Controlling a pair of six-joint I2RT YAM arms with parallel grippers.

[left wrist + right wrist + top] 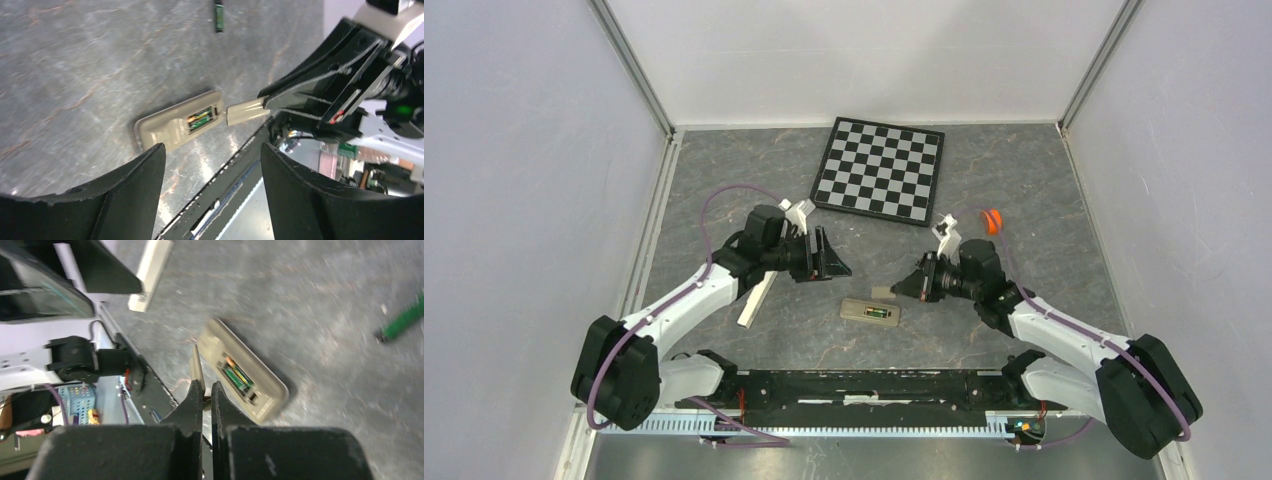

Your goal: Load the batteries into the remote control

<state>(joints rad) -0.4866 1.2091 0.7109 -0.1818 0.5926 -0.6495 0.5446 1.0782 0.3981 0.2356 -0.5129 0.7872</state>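
The remote control lies back up on the grey table, and its open recess shows green batteries inside. My right gripper is shut on a thin cream battery cover, held on edge just beside the recess end of the remote. One loose green battery lies on the table farther off, also seen in the left wrist view as a dark battery. My left gripper hangs open and empty above the table, up and left of the remote.
A long plain cream block lies under the left arm. A checkerboard sits at the back. An orange round cap rests behind the right arm. The black base rail runs along the near edge.
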